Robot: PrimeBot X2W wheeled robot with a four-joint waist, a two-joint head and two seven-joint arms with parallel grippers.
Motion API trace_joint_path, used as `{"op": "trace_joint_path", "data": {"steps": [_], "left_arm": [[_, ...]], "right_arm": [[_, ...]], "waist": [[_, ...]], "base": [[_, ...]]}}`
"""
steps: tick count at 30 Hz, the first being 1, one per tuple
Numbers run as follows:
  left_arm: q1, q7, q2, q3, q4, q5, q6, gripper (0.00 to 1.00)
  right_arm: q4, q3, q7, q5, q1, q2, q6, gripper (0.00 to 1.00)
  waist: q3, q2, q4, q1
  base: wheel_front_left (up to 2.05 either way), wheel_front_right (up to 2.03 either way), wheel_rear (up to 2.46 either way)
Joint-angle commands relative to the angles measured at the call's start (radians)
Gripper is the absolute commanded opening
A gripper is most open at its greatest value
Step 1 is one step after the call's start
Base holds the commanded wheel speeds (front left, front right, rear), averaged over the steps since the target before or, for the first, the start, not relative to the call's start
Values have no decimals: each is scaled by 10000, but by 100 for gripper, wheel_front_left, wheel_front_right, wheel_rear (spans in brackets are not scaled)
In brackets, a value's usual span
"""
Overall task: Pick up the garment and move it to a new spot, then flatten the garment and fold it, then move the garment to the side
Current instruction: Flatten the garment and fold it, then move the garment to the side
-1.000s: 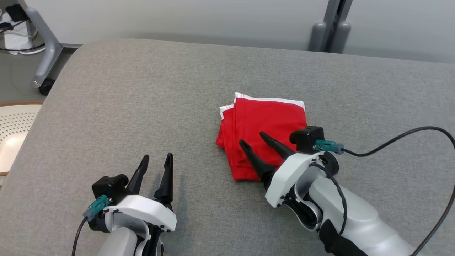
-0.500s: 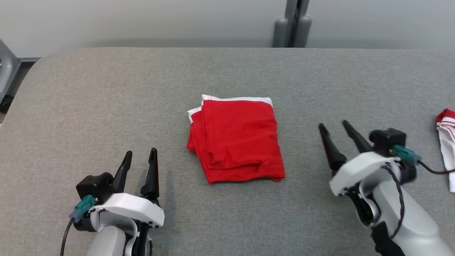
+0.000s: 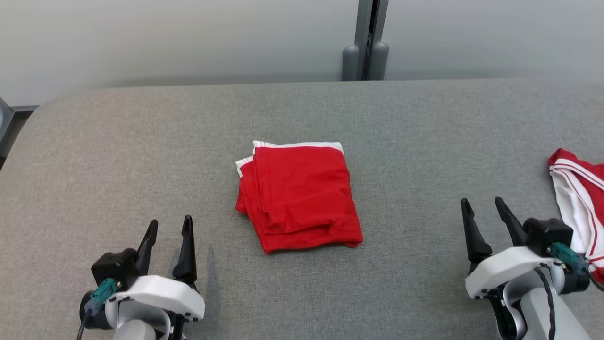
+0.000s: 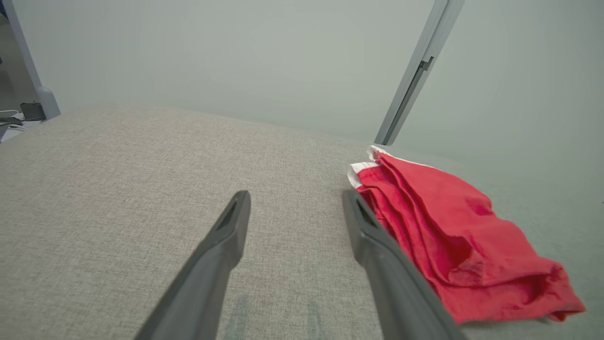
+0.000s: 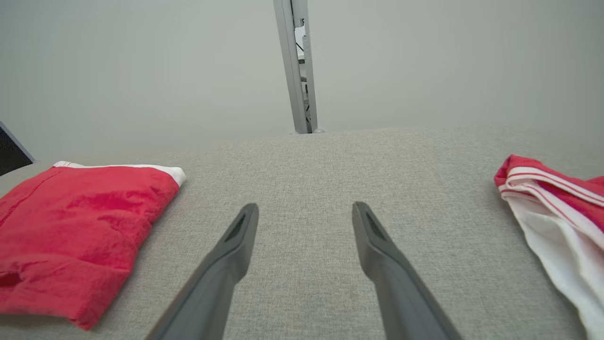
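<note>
Near left: the left gripper (image 3: 171,221), with two long dark fingers, is seen spread wide. Nothing is held between the fingers, and no cloth is touched.

Near right: the right gripper (image 3: 482,202) is likewise seen spread wide and empty, its fingers pointed toward the far side.

Both are set over a broad grey woven-fabric surface (image 3: 118,156) with a rounded far-left corner.

Middle: a folded red fabric garment with white trim (image 3: 299,196) is laid flat near the centre of the surface. It is placed between the two grippers and a little beyond their tips, apart from both. The white trim is shown along its far edge. Layers are stepped unevenly at its left side, and the near edge is rumpled.

Right edge: a crumpled red-and-white cloth with thin red stripes (image 3: 578,189) is noted just beside the right gripper's wrist.

Far: a pale grey wall (image 3: 188,38) is seen behind the surface, with a grey upright metal post (image 3: 365,42) set against it.
</note>
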Motion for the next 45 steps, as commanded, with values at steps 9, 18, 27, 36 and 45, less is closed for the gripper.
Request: {"op": "trace_joint_path", "data": {"steps": [9, 18, 27, 36, 45], "left_arm": [[1132, -46, 41, 631, -305, 654, 190, 100], [1508, -46, 41, 870, -464, 757, 125, 100], [1004, -46, 44, 326, -489, 542, 51, 100], [490, -46, 44, -353, -537, 297, 140, 100], [204, -46, 37, -775, -524, 75, 239, 100]], "right_arm": [[-730, -307, -42, -355, 1121, 280, -1, 100], [-771, -361, -42, -324, 1402, 332, -1, 100], [-106, 699, -42, 516, 743, 337, -1, 100], [1335, 1991, -4, 2127, -1016, 315, -1, 100], [3478, 2225, 201, 2816, -2523, 307, -1, 100]], "waist": [[-980, 0, -94, 0], [-1043, 0, -11, 0], [-405, 0, 543, 0], [371, 0, 1735, 0], [985, 0, 2882, 0]], "base": [[0, 0, 0], [0, 0, 0], [0, 0, 0], [0, 0, 0], [0, 0, 0]]}}
